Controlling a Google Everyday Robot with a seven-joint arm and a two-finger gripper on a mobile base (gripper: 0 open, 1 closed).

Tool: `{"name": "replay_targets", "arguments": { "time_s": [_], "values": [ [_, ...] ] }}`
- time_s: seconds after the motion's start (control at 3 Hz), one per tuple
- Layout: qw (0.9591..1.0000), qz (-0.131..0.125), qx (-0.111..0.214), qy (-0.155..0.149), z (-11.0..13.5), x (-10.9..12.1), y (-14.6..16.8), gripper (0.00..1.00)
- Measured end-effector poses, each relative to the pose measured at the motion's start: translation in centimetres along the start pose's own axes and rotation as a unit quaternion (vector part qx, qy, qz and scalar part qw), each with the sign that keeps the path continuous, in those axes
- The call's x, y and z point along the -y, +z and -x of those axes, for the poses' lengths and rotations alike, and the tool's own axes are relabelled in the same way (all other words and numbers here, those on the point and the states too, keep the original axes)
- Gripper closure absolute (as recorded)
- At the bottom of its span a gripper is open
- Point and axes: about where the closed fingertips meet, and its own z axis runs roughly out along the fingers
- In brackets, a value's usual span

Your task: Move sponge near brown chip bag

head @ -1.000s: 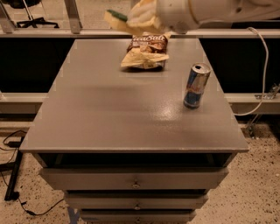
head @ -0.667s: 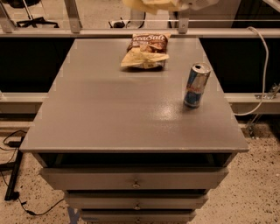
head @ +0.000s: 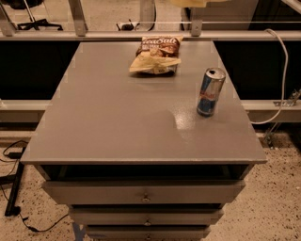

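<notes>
The brown chip bag (head: 157, 54) lies at the far middle of the grey table (head: 113, 127), with its dark brown top with white lettering toward the back and its pale yellow part toward me. The sponge is mostly out of view. My gripper is above the top edge of the camera view, out of sight. Only a pale sliver of the sponge (head: 195, 2) shows at the top edge, above and to the right of the bag.
A blue-and-silver drink can (head: 210, 92) stands upright near the table's right edge. A metal rail (head: 94, 34) runs behind the table. Drawers (head: 143, 193) sit under the front edge. A white cable (head: 284, 70) hangs at the right.
The arm, with the sponge at its end, has risen from just above the chip bag up and almost out of the top of the view. The bag and can have not moved.
</notes>
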Motion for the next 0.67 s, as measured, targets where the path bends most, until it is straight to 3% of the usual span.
{"name": "replay_targets", "arguments": {
  "time_s": [0.33,0.67],
  "values": [
    [0.9984,0.013,-0.049,-0.026,-3.9,-1.0,-1.4,1.00],
    [0.9960,0.038,-0.072,-0.037,-6.3,-3.0,-1.3,1.00]
  ]
}}
